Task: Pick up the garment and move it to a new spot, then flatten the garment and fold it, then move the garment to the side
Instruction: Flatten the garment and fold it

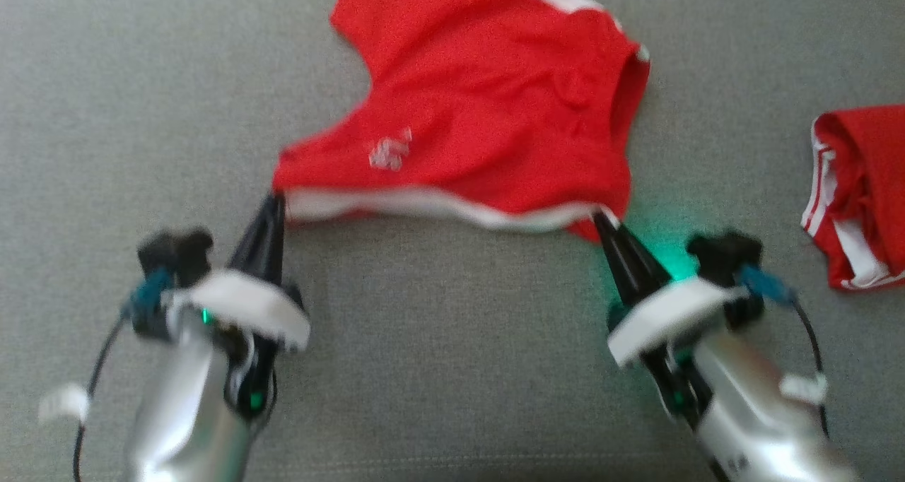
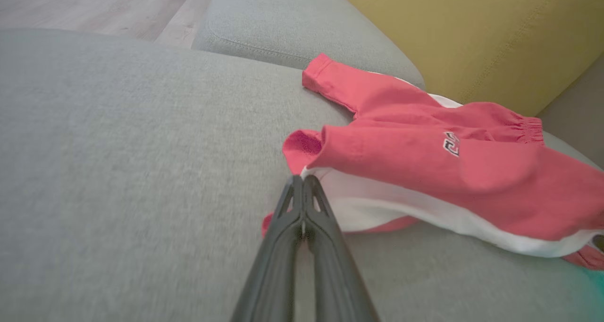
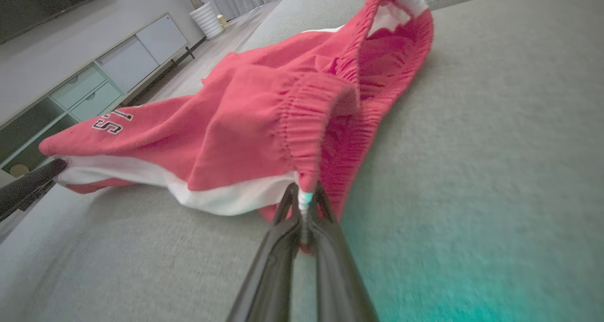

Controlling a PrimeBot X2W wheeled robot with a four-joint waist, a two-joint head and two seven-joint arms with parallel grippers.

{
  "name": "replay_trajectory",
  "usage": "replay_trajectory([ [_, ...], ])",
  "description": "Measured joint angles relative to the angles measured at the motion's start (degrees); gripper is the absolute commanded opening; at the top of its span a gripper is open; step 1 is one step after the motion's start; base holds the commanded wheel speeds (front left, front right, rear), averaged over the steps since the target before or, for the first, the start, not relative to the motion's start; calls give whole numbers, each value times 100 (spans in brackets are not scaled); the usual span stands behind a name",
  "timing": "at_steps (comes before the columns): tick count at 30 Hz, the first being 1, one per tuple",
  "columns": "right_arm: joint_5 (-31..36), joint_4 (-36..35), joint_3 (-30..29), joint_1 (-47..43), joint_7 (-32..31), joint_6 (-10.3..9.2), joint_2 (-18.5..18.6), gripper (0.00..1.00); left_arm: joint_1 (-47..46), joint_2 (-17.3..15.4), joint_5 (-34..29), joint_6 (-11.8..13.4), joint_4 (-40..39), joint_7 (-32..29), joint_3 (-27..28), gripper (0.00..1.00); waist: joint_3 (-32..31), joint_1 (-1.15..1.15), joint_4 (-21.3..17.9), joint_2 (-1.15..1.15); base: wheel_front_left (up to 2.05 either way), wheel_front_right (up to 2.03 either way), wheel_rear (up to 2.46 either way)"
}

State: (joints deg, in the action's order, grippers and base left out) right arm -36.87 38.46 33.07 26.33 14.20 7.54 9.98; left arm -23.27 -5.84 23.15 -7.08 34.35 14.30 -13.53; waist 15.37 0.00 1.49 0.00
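Observation:
The garment (image 1: 488, 114) is a pair of red shorts with white side stripes and a small white logo, lying on a grey sofa cushion (image 1: 452, 341). My left gripper (image 1: 276, 201) is shut on the near left corner, at the leg hem (image 2: 304, 171). My right gripper (image 1: 599, 217) is shut on the near right corner, at the elastic waistband (image 3: 306, 138). The near edge of the garment is stretched between the two grippers and lifted a little off the cushion. Its far leg (image 2: 325, 76) rests flat on the sofa.
A second red and white garment (image 1: 859, 192) lies folded at the right edge of the cushion. A mustard back cushion (image 2: 472, 34) stands behind the shorts. Beyond the sofa are wooden floor (image 2: 94, 5) and a low cabinet (image 3: 94, 86).

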Motion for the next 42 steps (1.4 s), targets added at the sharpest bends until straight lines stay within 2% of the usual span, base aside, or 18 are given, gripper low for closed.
replay_trajectory([
  [7,275,-971,-489,-1456,-34,0,209,0,1461,-140,-189,66,-993,-1,82,0,-452,0,66,0,0,0,0],
  [12,593,-1795,-965,-2483,-492,0,209,0,2248,-178,-149,264,-1718,-66,131,0,-740,0,85,0,0,0,0],
  [19,1020,-2997,-1549,-3676,-1251,0,24,0,3146,-275,-43,576,-2809,-501,147,0,-944,0,64,0,0,0,0],
  [24,1210,-3643,-1762,-4111,-1672,0,-153,0,3434,-313,-20,712,-3318,-784,149,0,-984,0,37,0,0,0,0],
  [31,1099,-4010,-1968,-4088,-2001,0,-394,0,3124,-428,40,702,-3401,-1087,153,0,-905,0,-34,0,0,0,0],
  [35,777,-4021,-2033,-3787,-2101,-1,-479,0,2279,-453,163,546,-3120,-1332,136,0,-748,0,-79,0,0,0,0],
  [42,502,-3730,-2140,-2583,-2227,0,-569,0,552,-453,431,283,-2164,-1874,100,0,-318,0,-260,0,0,0,0],
])
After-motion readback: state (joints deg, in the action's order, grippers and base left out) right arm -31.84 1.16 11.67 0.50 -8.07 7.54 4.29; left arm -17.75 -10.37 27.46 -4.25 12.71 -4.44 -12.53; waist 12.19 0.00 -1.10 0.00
